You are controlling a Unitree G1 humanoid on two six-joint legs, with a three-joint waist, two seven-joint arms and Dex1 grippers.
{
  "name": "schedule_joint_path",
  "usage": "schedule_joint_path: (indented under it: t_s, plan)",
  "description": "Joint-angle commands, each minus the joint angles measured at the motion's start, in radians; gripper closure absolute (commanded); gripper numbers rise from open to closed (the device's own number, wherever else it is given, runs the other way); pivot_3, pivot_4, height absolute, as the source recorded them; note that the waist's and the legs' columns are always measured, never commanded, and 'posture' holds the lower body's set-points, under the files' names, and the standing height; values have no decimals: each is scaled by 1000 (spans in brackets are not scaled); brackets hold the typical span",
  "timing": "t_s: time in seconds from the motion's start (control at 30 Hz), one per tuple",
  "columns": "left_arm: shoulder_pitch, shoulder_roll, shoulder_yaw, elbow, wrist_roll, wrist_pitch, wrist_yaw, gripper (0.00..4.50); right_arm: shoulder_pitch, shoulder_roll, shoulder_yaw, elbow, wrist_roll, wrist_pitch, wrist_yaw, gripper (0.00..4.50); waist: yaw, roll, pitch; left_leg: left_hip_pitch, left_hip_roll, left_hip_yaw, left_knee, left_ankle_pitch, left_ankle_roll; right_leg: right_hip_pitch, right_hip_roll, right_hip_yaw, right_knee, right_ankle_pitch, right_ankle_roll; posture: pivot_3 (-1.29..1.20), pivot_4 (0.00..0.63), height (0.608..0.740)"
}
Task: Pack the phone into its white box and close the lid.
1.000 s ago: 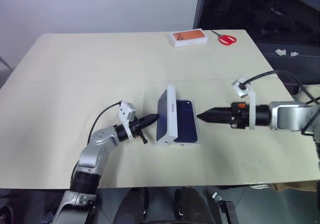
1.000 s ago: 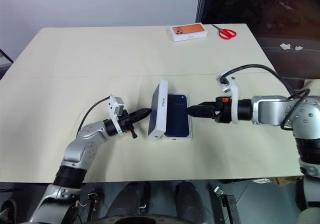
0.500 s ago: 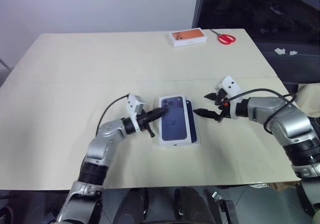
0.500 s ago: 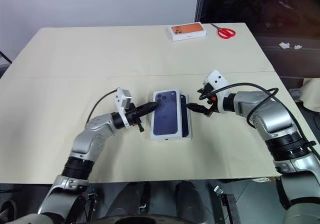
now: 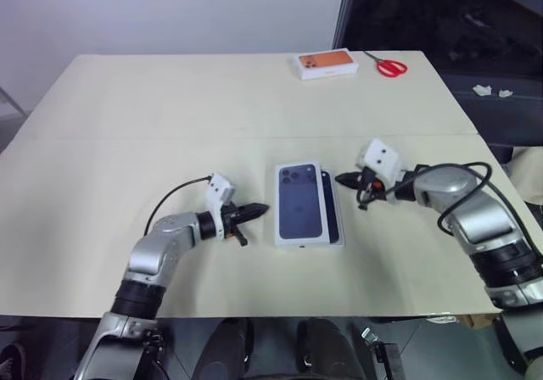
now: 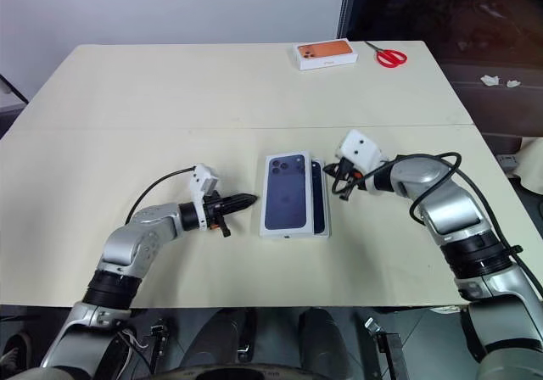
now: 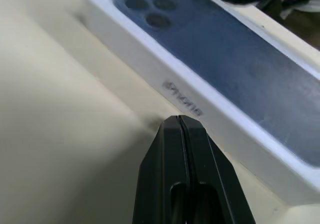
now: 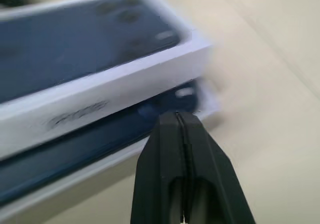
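The lid [image 5: 299,202], its top printed with a dark blue phone picture, lies flat over the white box [image 5: 340,227] but shifted to the left. Along its right side a strip of the dark blue phone [image 5: 330,206] shows inside the box. My left gripper [image 5: 259,209] is shut and empty, its tip just left of the lid's side wall [image 7: 182,96], apart from it. My right gripper [image 5: 341,178] is shut and empty, close to the box's far right corner. In the right wrist view the lid [image 8: 100,99] sits above the phone [image 8: 100,139].
A small white box with an orange top [image 5: 323,64] and red scissors [image 5: 390,64] lie at the table's far edge. The cream table [image 5: 127,125] spreads wide to the left, and its front edge runs just below the arms.
The lid went from standing on edge to lying flat over the box. My left gripper drew back to the lid's left. My right gripper rolled, shut, and moved to the box's right side.
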Motion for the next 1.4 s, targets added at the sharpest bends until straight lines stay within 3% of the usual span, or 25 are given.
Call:
schedule_joint_path:
  t_s: [0.03, 0.37, 0.83, 1.1, 1.4]
  plan:
    - [-16, 1, -41, 2, 17, 32, -4, 4500, -3, -21, -20, -77, -28, -25, 33, 4463, 0, 0, 0, 0, 0, 0, 0, 0, 0, 0, 0, 0, 0, 0, 0, 0, 150, 740]
    - [-73, -86, -62, 24, 15, 35, 1, 4500, 38, -41, -54, -114, -32, -6, 94, 4463, 11, 0, 0, 0, -1, -1, 1, 0, 0, 2, -2, -1, -1, 0, 0, 0, 150, 740]
    - [-75, -117, -47, -1, 6, 18, 1, 4500, 88, -55, -60, -92, -107, -53, 114, 4463, 9, 0, 0, 1, -1, -1, 1, 0, 0, 2, -1, -1, -1, 0, 0, 0, 150, 740]
    - [-71, -105, -49, -6, 14, 19, -6, 4500, 71, -46, -54, -62, -142, -67, 107, 4463, 7, 0, 0, 1, -1, -1, 1, 0, -1, 2, -1, -1, -1, 0, 0, 0, 150, 740]
    - [-60, -95, -26, -1, 9, 13, 5, 4500, -75, -12, -158, 89, -115, -38, 54, 4463, 7, 0, 0, 1, -1, -1, 1, 1, -1, 2, -1, -1, 0, 0, 0, 0, 150, 740]
